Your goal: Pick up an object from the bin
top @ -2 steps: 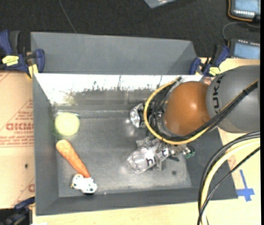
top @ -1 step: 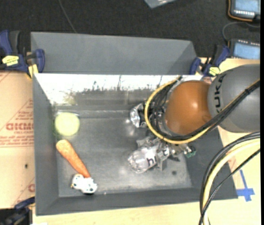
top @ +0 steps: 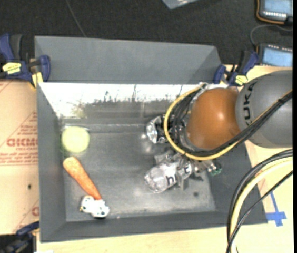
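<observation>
The bin [top: 122, 67] is dull grey metal, matt, its back wall scuffed and scratched pale across the upper middle of the frame. At lower centre a crumpled wrapper [top: 161, 179] looks like thin, shiny plastic film (silvery where it catches light). The carrot [top: 82, 177] at lower left seems smooth, matt plastic. The arm's orange cover [top: 211, 119], at right, is glossy and smooth.
</observation>
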Controlling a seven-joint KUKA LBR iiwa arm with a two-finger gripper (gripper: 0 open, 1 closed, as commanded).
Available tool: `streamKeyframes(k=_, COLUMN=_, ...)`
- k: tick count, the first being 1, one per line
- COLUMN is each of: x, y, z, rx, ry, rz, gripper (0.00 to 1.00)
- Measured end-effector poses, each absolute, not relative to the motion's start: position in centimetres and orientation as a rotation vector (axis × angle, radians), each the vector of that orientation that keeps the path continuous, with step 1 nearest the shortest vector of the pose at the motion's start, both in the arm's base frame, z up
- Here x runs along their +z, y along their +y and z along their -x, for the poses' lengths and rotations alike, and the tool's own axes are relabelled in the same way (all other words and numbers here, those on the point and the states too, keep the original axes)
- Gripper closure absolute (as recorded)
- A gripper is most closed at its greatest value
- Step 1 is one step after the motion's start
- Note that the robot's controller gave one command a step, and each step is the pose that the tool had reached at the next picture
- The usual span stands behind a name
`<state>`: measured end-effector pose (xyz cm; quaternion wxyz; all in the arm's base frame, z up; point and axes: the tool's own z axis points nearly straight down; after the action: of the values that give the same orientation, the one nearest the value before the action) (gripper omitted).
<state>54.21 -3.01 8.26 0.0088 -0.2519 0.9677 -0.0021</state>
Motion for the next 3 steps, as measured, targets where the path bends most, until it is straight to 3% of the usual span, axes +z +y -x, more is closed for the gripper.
streamKeyframes(k=1, x=9.1, y=-3.0, z=-54.1, rx=-0.005, ry=3.026, rz=0.789, gripper=1.0)
streamKeyframes(k=3, x=13.2, y=-3.0, z=-54.2, rx=-0.007, ry=3.023, rz=0.784, gripper=1.0)
